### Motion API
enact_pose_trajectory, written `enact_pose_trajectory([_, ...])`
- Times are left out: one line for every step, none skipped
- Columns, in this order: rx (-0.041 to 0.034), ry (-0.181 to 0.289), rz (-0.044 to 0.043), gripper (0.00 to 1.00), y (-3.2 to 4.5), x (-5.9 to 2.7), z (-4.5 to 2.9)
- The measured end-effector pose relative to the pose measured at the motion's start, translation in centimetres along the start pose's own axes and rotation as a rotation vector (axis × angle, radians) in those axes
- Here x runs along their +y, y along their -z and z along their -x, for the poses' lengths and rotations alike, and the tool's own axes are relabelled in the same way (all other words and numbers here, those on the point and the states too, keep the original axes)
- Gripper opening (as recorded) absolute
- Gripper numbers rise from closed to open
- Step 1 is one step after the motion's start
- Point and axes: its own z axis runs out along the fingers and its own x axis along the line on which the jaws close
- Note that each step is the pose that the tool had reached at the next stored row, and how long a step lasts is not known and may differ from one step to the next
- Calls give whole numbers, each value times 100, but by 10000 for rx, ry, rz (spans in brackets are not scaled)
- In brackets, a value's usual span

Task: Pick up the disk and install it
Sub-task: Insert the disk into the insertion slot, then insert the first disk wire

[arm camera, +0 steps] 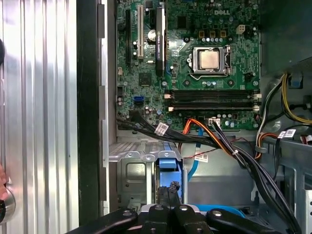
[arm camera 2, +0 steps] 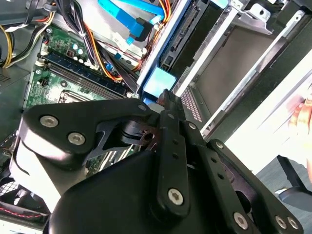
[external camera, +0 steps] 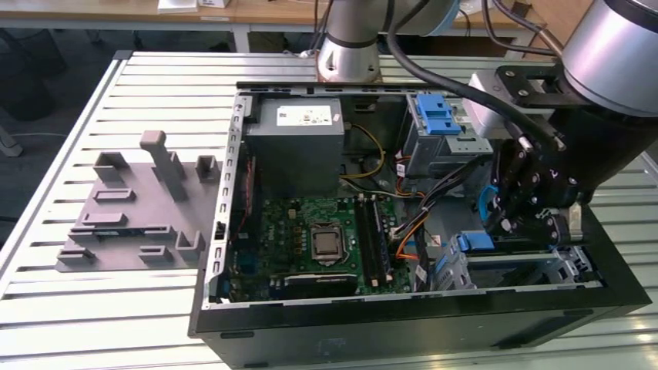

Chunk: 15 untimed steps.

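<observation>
Being judged stiff, dense and shock-sensitive, the disk [arm camera: 166, 160] is best being gripped by its rails; fingers [arm camera: 162, 201] are lying closed beside it.

Slatted metal table [external camera: 175, 85]; wooden desks [external camera: 267, 11] behind, over seemingly dark floor [external camera: 41, 92].

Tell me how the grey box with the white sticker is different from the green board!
The grey box is plain metal; the green board is crowded with small parts. The grey box stands tall, while the green board lies flat. The grey box wears a white sticker; the green board has a silver square socket. Both sit inside the open computer case.
</observation>
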Motion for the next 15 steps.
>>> enact_pose_trajectory([1, 0, 0, 11, -7, 0, 0])
enact_pose_trajectory([1, 0, 0, 11, -14, 0, 0])
enact_pose_trajectory([0, 0, 0, 11, -21, 0, 0])
enact_pose_trajectory([0, 0, 0, 11, -28, 0, 0])
enact_pose_trajectory([0, 0, 0, 11, -34, 0, 0])
enact_pose_trajectory([0, 0, 0, 11, -39, 0, 0])
enact_pose_trajectory([0, 0, 0, 11, -43, 0, 0])
enact_pose_trajectory([2, -1, 0, 11, -44, 0, 0])
enact_pose_trajectory([3, -1, 0, 11, -44, -2, 0])
enact_pose_trajectory([2, 1, 0, 11, -46, -9, 0])
enact_pose_trajectory([0, 1, 0, 11, -48, -15, -2])
enact_pose_trajectory([-1, 0, 0, 11, -49, -26, -1])
enact_pose_trajectory([0, 0, 0, 11, -51, -44, -1])
enact_pose_trajectory([2, 0, 0, 11, -52, -69, 0])
enact_pose_trajectory([1, 0, 0, 11, -54, -92, 0])
